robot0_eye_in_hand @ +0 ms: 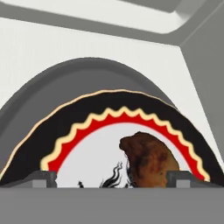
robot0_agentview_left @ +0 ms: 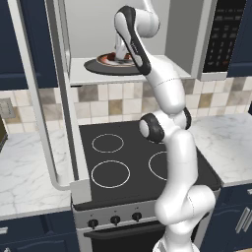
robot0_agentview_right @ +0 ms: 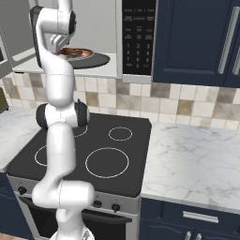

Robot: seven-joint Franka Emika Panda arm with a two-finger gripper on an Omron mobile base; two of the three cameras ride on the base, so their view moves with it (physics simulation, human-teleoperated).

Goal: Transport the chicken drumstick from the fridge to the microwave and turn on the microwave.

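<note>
pincer (robot0_eye_in_hand: 112, 177) spread, hovering over drumstick (robot0_eye_in_hand: 148, 159) on plate (robot0_eye_in_hand: 65, 144) in microwave (robot0_agentview_left: 123, 29) | risk: fingers clipping drumstick, door (robot0_agentview_left: 54, 98) not yet shut

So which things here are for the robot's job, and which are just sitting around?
For the job:
- chicken drumstick, lying on the plate
- microwave, door open
- gripper, open

Just sitting around:
- stovetop
- marble counter
- blue cupboards
</note>
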